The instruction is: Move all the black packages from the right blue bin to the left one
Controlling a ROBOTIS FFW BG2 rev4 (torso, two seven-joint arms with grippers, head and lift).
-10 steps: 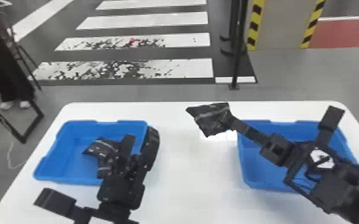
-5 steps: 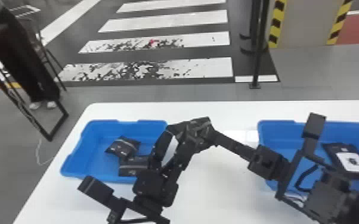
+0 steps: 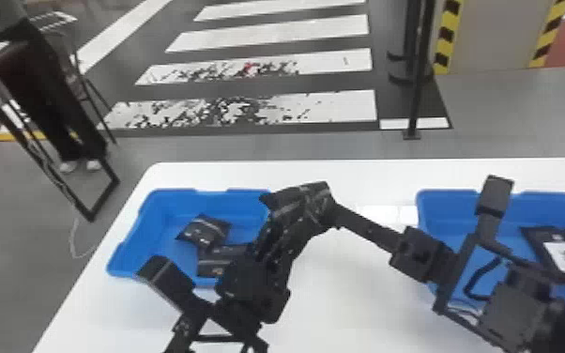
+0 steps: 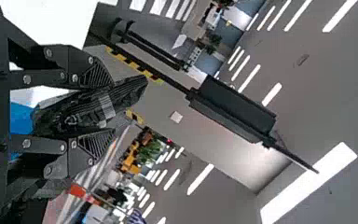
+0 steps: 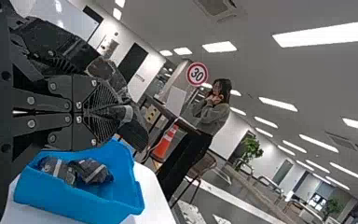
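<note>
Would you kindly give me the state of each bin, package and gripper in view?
Left bin: open-topped, holding two packages.
Two packages: lying in the left bin.
Right bin: open-topped, holding a labelled package.
Labelled package: lying with its white label up.
Held package: raised, creased.
Right gripper: shut on the held package.
Left gripper: at the held package, grip unclear.

Rd. red-rimmed sign (image 5: 197, 74) reads "30", R wrist view.

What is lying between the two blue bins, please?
In the head view, the white table; above it, the right end effector holds a black package.
</note>
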